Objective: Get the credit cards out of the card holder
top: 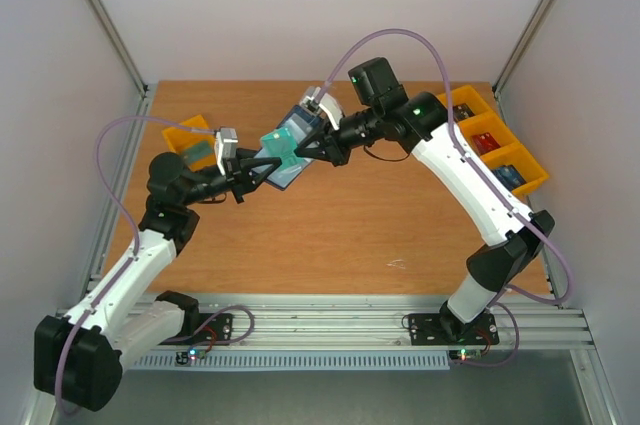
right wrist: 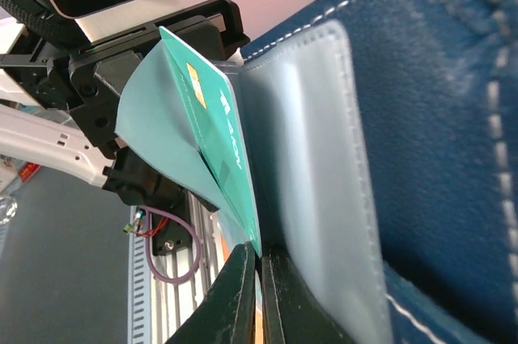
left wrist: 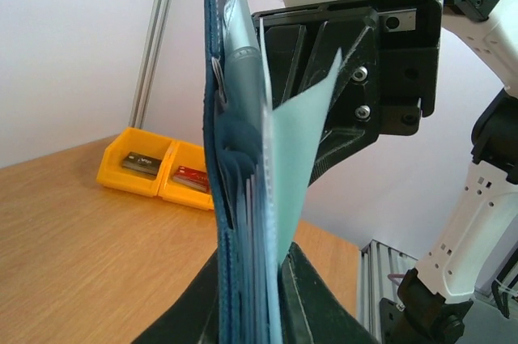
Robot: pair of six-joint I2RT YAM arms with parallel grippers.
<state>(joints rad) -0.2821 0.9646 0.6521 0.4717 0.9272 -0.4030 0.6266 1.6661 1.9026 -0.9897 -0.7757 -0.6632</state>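
The card holder (top: 300,127) hangs open in mid-air over the table's middle, navy outside with pale sleeves. My left gripper (top: 262,169) is shut on its lower edge; in the left wrist view the holder (left wrist: 231,198) stands edge-on between the fingers (left wrist: 324,303). A teal credit card (top: 278,141) sticks out of a sleeve. My right gripper (right wrist: 261,279) is shut on that card's (right wrist: 212,129) bottom corner, beside the translucent sleeve (right wrist: 312,166) and the navy cover (right wrist: 441,117). From the left wrist the card (left wrist: 295,166) shows as a pale teal sheet.
A row of yellow bins (top: 495,140) with small items stands at the table's right edge, also seen from the left wrist (left wrist: 154,167). Another yellow bin (top: 193,137) sits at the back left behind the left arm. Both arms meet above the wooden tabletop (top: 330,235).
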